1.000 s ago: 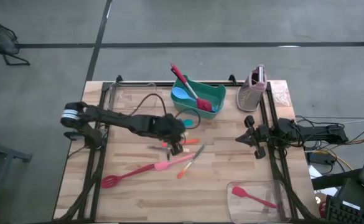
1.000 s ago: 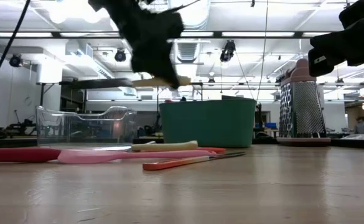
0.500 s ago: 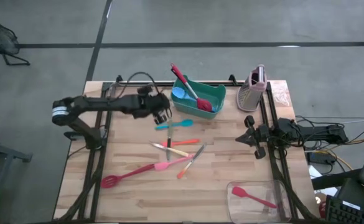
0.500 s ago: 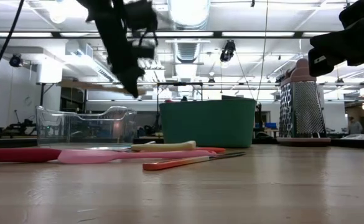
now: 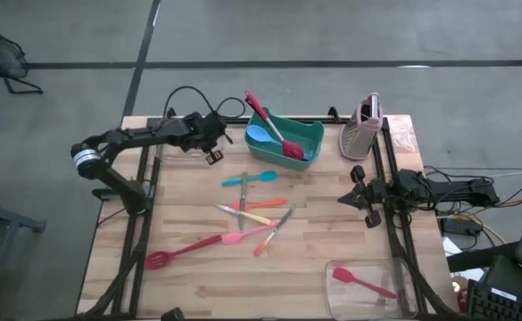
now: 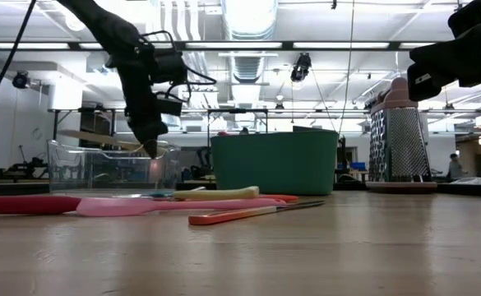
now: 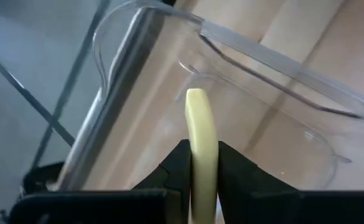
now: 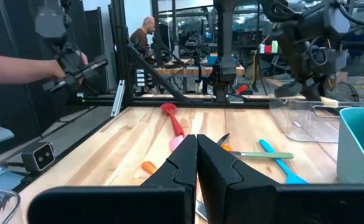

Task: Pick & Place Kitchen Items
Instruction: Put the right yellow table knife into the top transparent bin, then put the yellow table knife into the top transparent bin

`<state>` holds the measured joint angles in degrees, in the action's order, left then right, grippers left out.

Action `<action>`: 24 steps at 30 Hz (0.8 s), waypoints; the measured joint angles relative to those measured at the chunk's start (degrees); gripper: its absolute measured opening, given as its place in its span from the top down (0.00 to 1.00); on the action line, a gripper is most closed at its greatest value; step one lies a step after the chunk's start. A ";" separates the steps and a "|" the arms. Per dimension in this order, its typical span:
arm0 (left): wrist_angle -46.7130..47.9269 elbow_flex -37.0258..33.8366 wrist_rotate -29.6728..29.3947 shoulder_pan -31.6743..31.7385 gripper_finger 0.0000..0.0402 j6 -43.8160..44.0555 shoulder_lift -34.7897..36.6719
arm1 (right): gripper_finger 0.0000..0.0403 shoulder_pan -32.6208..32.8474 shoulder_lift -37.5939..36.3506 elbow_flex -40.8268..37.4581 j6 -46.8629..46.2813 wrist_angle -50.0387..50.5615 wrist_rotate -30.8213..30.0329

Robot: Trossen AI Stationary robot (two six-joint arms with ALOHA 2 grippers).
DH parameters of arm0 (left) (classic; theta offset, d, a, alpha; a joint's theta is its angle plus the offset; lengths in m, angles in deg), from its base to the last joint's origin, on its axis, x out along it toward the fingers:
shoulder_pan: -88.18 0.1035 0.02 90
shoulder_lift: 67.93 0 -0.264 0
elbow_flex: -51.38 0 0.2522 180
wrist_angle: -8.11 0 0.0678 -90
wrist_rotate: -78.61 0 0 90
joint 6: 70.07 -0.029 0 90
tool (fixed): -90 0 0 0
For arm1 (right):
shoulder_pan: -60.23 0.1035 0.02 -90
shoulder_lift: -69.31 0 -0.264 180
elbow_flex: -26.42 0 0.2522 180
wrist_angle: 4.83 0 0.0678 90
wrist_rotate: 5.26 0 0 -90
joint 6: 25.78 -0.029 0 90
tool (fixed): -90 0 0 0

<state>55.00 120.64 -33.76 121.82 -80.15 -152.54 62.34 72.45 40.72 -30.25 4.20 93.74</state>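
From above, the left gripper (image 5: 214, 153) hangs at the far left of the desk (image 5: 198, 281), over the edge of a clear tub (image 5: 173, 135) that sits just left of the green bin (image 5: 310, 135). The bin holds a red spatula (image 5: 274, 129) and a blue spoon (image 5: 259, 135). Loose utensils lie mid-desk – a teal spoon (image 5: 250, 179), an orange-handled piece (image 5: 265, 204), a pink spatula (image 5: 243, 236) and a red slotted spoon (image 5: 176, 252). A second clear tub (image 5: 341, 267) at the near right holds another red spatula (image 5: 363, 283). The right gripper (image 5: 357, 198) waits at the right edge, by the grater (image 5: 364, 129).

From desk height, the left gripper (image 6: 151, 146) carries a pale flat utensil (image 6: 100, 138) roughly level, its long axis running sideways above the clear tub's wall (image 6: 113, 164).

The left wrist view settles the grip: the fingers (image 7: 177, 162) are clamped on a cream-yellow handle (image 7: 200, 134) that points straight ahead – out over the inside of the tub. As I judge it, the drop hinges on that: the tub lies directly under and ahead of the handle, so opening here should land it inside.

In the right wrist view the right fingers (image 8: 185, 163) are pressed together, empty, facing the scattered utensils; a person's hand (image 8: 70, 62) shows beyond the desk.
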 joint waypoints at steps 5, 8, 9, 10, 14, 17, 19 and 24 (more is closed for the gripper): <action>-3.59 -1.81 -0.01 0.38 0.82 -1.77 0.02 | 0.98 -0.02 0.00 0.00 0.00 0.00 0.00; -3.81 -1.85 -0.04 0.38 0.77 -1.24 0.02 | 0.98 -0.01 0.00 0.00 0.00 0.00 0.00; -3.79 -1.85 -0.14 0.38 0.75 -1.23 0.02 | 0.98 0.00 0.00 0.00 0.00 0.00 0.00; -3.81 -1.85 -0.17 0.38 0.74 -1.25 0.09 | 0.98 0.00 0.00 0.00 0.00 0.00 0.00; -3.79 -1.85 -0.18 0.18 0.69 -1.19 0.94 | 0.98 0.00 0.00 0.00 0.00 0.00 0.00; -3.72 -1.67 -0.18 -0.74 0.67 -1.16 2.51 | 0.98 -0.01 0.00 0.00 0.00 0.00 0.00; -3.69 -1.07 0.64 -1.88 0.67 -1.02 3.91 | 0.98 0.00 0.00 0.00 0.00 0.00 0.00; -4.72 0.72 10.60 -8.27 0.67 -0.46 7.63 | 0.98 0.00 0.00 0.00 0.00 -0.02 0.00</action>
<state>50.28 121.35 -23.15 113.55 -80.61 -144.91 62.34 72.45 40.72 -30.25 4.18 93.74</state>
